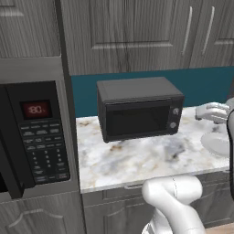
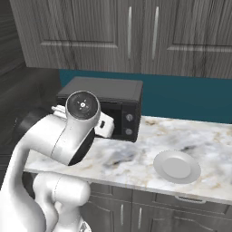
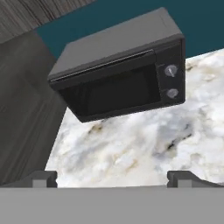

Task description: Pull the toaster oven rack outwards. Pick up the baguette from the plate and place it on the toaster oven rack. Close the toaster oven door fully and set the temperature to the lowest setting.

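Toaster oven sits at the back of the counter with its door shut — straight ahead of the gripper, well apart, jaws spread wide and empty.

We see a marble-look countertop beneath grey upper cabinets with vertical bar handles, and a teal backsplash btwn them. At left, a black microwave w/ red display; an 8 and a 0 show, rest of the digits unreadable. Base cabinets sit under the counter edge.
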